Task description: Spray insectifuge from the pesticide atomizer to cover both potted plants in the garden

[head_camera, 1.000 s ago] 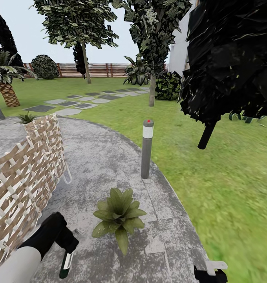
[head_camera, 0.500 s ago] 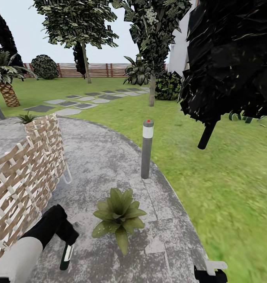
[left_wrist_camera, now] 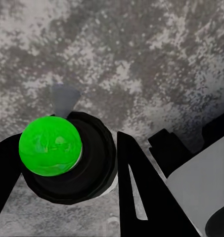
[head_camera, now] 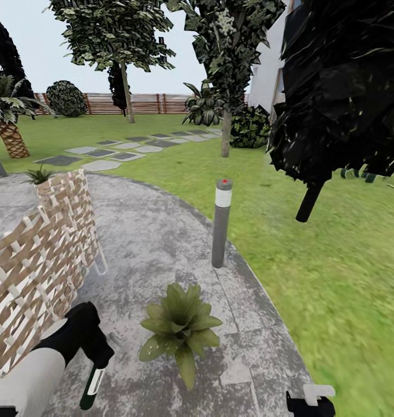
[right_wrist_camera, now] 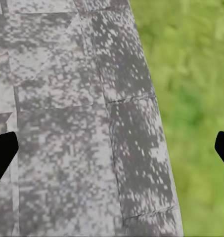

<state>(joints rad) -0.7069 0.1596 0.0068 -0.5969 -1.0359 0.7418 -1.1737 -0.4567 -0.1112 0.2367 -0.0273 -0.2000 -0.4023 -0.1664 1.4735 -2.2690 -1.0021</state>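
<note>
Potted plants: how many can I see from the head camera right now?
1 clear: the potted plant on the stone patio, ahead of the bollard post. A small green tuft behind the wicker chair may be another; unclear.

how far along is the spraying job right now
Done: the pesticide atomizer is picked up, gripped in the left end effector and hanging above the stone patio. In hand: it is held just beside the nearer potted plant, on the robot's left. Left: no spray shows on the leaves, so covering this plant, then a second one, remains. The right end effector is open over the patio edge.
</note>
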